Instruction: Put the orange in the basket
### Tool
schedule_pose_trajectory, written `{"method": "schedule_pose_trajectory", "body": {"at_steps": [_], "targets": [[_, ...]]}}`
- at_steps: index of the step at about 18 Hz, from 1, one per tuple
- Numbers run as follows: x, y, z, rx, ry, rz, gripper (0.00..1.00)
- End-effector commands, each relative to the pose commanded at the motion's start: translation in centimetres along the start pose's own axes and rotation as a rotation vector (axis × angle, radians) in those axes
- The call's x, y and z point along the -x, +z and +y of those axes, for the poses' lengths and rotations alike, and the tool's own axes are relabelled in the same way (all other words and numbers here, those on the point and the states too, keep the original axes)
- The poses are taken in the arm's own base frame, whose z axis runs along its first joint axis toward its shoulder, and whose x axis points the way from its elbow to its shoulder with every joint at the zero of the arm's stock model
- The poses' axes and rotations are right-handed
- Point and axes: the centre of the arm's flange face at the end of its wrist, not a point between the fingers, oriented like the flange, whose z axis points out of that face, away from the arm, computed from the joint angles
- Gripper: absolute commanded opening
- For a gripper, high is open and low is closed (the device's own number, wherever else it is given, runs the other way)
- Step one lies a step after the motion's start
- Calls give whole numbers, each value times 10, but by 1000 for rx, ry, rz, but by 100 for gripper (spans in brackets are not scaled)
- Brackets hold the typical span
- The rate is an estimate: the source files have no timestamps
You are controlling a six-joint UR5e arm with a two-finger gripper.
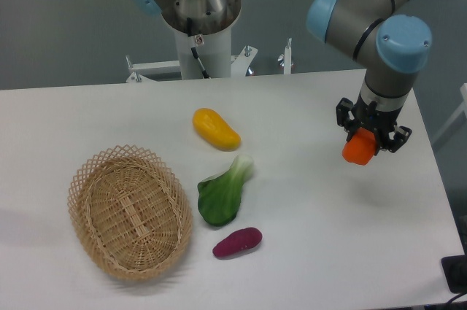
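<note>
The orange point(357, 151), a small bright stubby chunk, hangs above the table's right side, held between the dark fingers of my gripper point(369, 137), which is shut on it. A faint shadow lies on the table below it, so it is lifted off the surface. The basket point(129, 211), a large oval tan wicker one with a lacy rim, sits at the front left with nothing in it, far to the left of the gripper.
Between gripper and basket lie a yellow-orange mango-like fruit point(215, 128), a green leafy vegetable point(224, 191) and a purple vegetable point(237, 242). The arm's base column point(201, 29) stands at the back. The table's right edge is close to the gripper.
</note>
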Motion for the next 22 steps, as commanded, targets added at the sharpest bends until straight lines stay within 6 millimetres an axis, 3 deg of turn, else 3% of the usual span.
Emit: {"method": "schedule_pose_trajectory", "body": {"at_steps": [10, 22], "targets": [[1, -2, -3, -1, 5, -2, 25], [-15, 2, -33, -9, -34, 9, 25]]}}
